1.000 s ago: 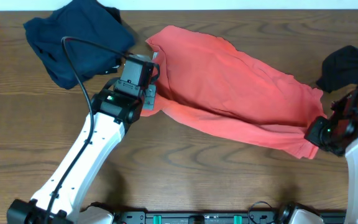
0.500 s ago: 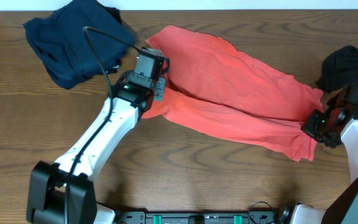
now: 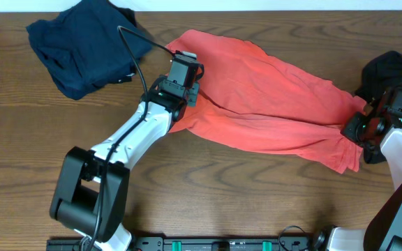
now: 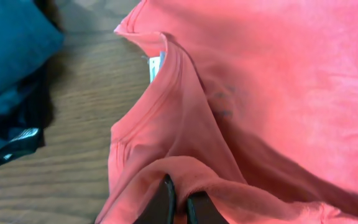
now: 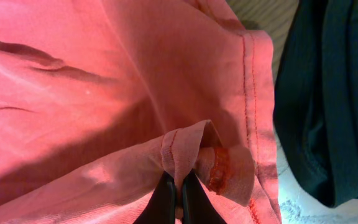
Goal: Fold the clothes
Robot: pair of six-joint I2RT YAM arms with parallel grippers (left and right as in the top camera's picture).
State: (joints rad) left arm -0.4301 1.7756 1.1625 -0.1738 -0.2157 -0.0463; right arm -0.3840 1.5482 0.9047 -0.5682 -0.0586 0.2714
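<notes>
We hold the red-orange T-shirt (image 3: 271,111) at both ends, probably so one long edge can be carried over as a fold: our left gripper (image 4: 179,198) is clenched on a pinch of cloth near the collar, our right gripper (image 5: 180,186) on a bunched hem. The shirt spreads ahead of both; a navy T-shirt (image 3: 82,42) lies left of the left gripper, a black T-shirt (image 5: 328,93) just right of the right one. The print is only a faint shadow, and cloth buries both sets of fingertips

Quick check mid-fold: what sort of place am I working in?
Probably a robot test bench: a brown wood-grain tabletop, a red-orange cotton T-shirt laid across it, a black equipment rail along the near edge.
</notes>
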